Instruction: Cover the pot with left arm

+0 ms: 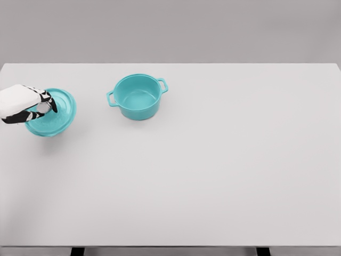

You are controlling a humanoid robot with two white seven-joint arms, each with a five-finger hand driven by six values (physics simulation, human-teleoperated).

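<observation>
A teal pot (138, 96) with two side handles stands uncovered on the white table (213, 160), left of the middle toward the back. Its teal lid (57, 114) is at the far left, slightly tilted, with a faint shadow below it on the table. My left hand (41, 105) comes in from the left edge and its fingers are curled around the silver knob on top of the lid. The lid sits well apart from the pot, to its left. No right arm shows.
The table's far edge runs just behind the pot, with a plain grey wall beyond. Two dark table legs (77, 251) peek out at the bottom edge.
</observation>
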